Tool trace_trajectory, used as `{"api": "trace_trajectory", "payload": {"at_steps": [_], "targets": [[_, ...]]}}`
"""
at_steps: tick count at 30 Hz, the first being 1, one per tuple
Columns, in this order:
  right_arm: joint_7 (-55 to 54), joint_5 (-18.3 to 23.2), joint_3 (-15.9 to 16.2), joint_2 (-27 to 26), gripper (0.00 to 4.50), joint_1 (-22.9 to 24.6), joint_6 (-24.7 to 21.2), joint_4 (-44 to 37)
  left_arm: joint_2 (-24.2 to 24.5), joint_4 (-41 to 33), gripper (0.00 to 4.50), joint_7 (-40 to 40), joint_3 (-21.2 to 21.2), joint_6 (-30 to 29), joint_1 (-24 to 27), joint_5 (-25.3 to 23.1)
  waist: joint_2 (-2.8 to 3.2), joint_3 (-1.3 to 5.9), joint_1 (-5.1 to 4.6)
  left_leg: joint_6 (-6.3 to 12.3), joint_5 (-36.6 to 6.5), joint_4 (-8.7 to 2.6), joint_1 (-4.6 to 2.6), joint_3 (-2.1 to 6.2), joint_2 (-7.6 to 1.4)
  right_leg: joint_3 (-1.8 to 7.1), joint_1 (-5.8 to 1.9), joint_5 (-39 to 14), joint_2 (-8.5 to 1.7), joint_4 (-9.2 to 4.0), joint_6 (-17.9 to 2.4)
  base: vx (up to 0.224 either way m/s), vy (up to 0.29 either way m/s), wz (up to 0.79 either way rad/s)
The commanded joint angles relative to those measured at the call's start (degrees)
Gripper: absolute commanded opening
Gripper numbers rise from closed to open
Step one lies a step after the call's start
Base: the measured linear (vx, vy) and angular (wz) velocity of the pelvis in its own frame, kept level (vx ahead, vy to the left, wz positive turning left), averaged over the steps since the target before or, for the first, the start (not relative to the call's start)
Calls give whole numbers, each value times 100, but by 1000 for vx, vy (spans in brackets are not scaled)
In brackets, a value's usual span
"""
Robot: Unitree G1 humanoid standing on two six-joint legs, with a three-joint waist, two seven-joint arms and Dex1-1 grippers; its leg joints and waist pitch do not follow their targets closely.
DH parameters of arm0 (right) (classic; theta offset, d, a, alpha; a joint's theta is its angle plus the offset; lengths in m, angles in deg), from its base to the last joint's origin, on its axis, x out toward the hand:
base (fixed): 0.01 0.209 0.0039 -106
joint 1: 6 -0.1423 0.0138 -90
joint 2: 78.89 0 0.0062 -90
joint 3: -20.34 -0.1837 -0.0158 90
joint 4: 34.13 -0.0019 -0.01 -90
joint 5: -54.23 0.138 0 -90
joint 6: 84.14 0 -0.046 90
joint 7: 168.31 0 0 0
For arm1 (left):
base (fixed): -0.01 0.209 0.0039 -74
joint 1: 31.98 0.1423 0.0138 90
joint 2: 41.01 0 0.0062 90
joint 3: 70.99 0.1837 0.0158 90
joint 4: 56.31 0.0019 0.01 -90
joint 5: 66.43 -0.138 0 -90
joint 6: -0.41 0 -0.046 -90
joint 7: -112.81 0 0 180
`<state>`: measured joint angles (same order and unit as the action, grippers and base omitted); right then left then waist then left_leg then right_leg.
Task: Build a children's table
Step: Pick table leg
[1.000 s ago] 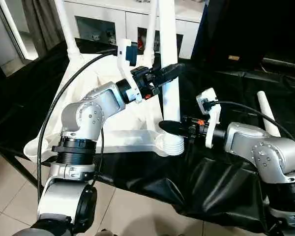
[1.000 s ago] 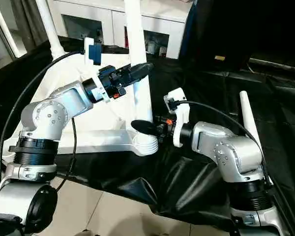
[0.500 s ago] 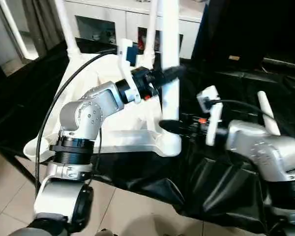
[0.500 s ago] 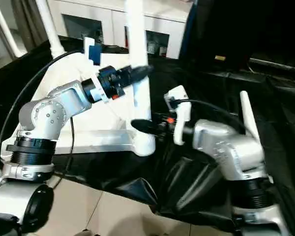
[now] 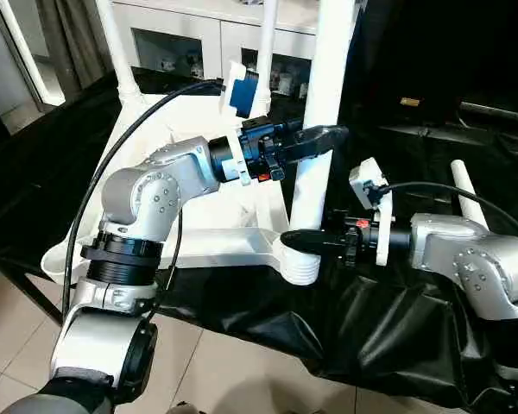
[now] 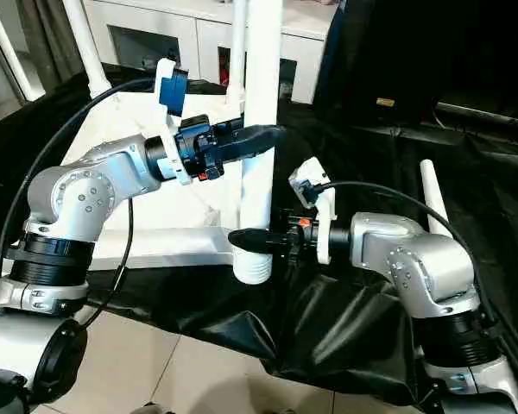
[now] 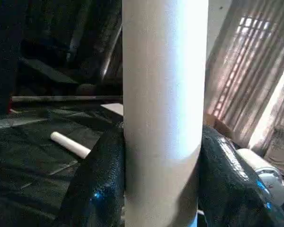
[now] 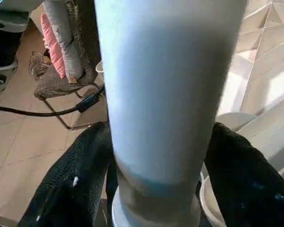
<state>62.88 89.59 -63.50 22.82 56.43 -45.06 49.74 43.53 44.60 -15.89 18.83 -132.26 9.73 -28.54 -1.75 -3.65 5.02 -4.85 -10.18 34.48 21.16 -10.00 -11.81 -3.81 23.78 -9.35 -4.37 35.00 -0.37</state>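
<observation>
Place: a room in a home, set up for robot work
Far side: white cabinet point(image 5: 190, 39) with glass doors, small objects behind the glass
Far left: grey curtain point(image 5: 73, 39) beside a bright doorway
Floor: pale beige tiles point(image 5: 233, 371)
Desk: draped in black sheeting point(image 5: 388, 319)
Window: pleated curtains point(image 7: 246, 71) with daylight behind them
</observation>
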Motion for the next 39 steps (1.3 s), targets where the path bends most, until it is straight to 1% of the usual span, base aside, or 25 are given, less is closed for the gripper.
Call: {"api": "trace_trajectory", "payload": {"at_steps": [1,3,6,7,12,13,15,16,17,18,20,23,26,29,30,31,32,33,34,35,36,37,38,39], "targets": [[10,-27,13,13,312,1,88,-18,-20,-185,179,71,18,-25,-91,58,-73,450,3,92,-670,-343,-19,-23,-61,221,-376,-1492,-274,-404,-886,0,0,0],[-3,-35,-7,-27,312,-4,97,-4,-16,-203,179,75,17,-45,-84,63,-66,452,7,93,-658,-343,-23,-22,-68,225,-375,-1422,-275,-394,-917,0,0,0],[0,-33,-20,-62,312,-7,100,4,1,-209,179,91,39,-48,-75,62,-72,460,5,111,-633,-337,-20,-25,-64,226,-382,-1310,-276,-381,-971,0,0,0],[2,-23,-22,-75,312,-7,101,3,13,-203,179,94,46,-51,-73,71,-63,454,6,114,-637,-339,-22,-26,-63,226,-379,-1325,-274,-386,-974,0,0,0],[-32,4,-43,-109,312,23,133,-9,41,-210,179,148,76,-51,-49,44,-59,452,6,86,-699,-340,-30,-27,-61,226,-376,-1437,-275,-402,-938,0,0,0],[-39,1,-45,-114,293,25,134,-12,45,-216,179,156,80,-50,-44,43,-63,447,3,83,-713,-343,-27,-28,-59,225,-376,-1477,-270,-404,-920,0,0,0],[-53,-7,-56,-126,271,24,134,-7,50,-219,179,166,83,-50,-35,41,-57,450,4,70,-721,-343,-29,-24,-61,223,-377,-1510,-274,-408,-903,0,0,0],[-55,-9,-61,-129,271,22,134,-6,51,-215,179,173,85,-44,-32,36,-58,450,4,63,-722,-345,-29,-23,-63,224,-376,-1501,-273,-405,-902,0,0,0],[-59,-10,-66,-133,249,22,132,-6,53,-215,179,179,87,-42,-29,33,-60,449,1,63,-721,-345,-26,-23,-61,223,-377,-1496,-270,-406,-898,0,0,0],[-62,-10,-72,-136,237,21,132,-4,55,-217,179,184,90,-41,-26,33,-55,450,1,62,-720,-345,-29,-22,-63,223,-377,-1481,-272,-405,-900,0,0,0],[-65,-8,-82,-142,228,23,133,-2,59,-225,179,211,103,-43,-25,40,-52,455,-1,68,-696,-343,-26,-23,-61,224,-378,-1422,-269,-398,-917,0,0,0],[-73,-3,-90,-148,199,26,128,-2,57,-218,179,217,107,-41,-33,40,-53,459,2,77,-672,-340,-29,-24,-61,226,-381,-1365,-273,-393,-944,0,0,0],[-79,5,-95,-157,195,31,123,-3,46,-205,179,193,95,-61,-42,48,-47,456,3,78,-682,-343,-29,-22,-61,224,-383,-1368,-270,-388,-953,0,0,0],[-97,-2,-106,-175,192,24,137,17,54,-155,179,84,96,-103,-45,-8,-53,456,2,80,-666,-341,-23,-22,-61,225,-384,-1322,-267,-386,-962,0,0,0],[-109,-6,-119,-188,191,22,146,26,50,-138,179,92,68,-222,-47,68,-51,455,2,75,-681,-342,-29,-22,-64,224,-382,-1338,-269,-386,-963,0,0,0],[-113,-7,-123,-192,191,22,148,28,48,-133,214,95,60,-256,-48,91,-45,455,1,73,-691,-340,-28,-24,-62,226,-381,-1353,-270,-387,-964,0,0,0],[-152,-18,-154,-224,191,21,174,47,36,-104,235,5,7,-384,-55,137,-47,458,1,72,-691,-337,-24,-26,-56,226,-386,-1369,-271,-388,-967,0,0,0],[-168,-23,-166,-235,191,21,185,54,33,-94,235,-59,-5,-387,-58,113,-49,458,0,72,-688,-337,-25,-26,-57,224,-383,-1361,-269,-385,-968,0,0,0],[-191,-24,-184,-252,191,24,199,60,16,-74,251,-102,-45,-376,-60,120,-36,460,4,68,-683,-337,-31,-23,-61,226,-379,-1350,-269,-391,-971,0,0,0],[-245,-27,-224,-288,191,34,228,70,-29,-34,254,-141,-142,-315,-60,166,-35,459,3,58,-685,-337,-32,-23,-62,227,-379,-1335,-272,-387,-980,0,0,0],[-271,-29,-244,-305,191,40,243,74,-55,-14,266,-138,-194,-283,-59,206,-15,453,2,42,-729,-339,-32,-25,-56,221,-374,-1379,-269,-406,-983,0,0,0],[-313,-15,-284,-342,191,54,258,77,-153,70,266,-281,-335,-47,-70,186,-5,455,6,39,-740,-340,-24,-17,-52,219,-385,-1365,-266,-405,-992,0,0,0],[-339,-5,-309,-366,191,64,266,77,-220,126,291,-390,-427,124,-77,159,-7,457,6,37,-780,-341,-30,-16,-53,215,-387,-1350,-266,-417,-994,0,0,0],[-411,2,-362,-418,191,86,295,73,-305,265,291,-567,-604,453,-107,107,-2,462,9,40,-783,-344,-32,-8,-54,214,-393,-1319,-266,-407,-997,0,0,0]]}}
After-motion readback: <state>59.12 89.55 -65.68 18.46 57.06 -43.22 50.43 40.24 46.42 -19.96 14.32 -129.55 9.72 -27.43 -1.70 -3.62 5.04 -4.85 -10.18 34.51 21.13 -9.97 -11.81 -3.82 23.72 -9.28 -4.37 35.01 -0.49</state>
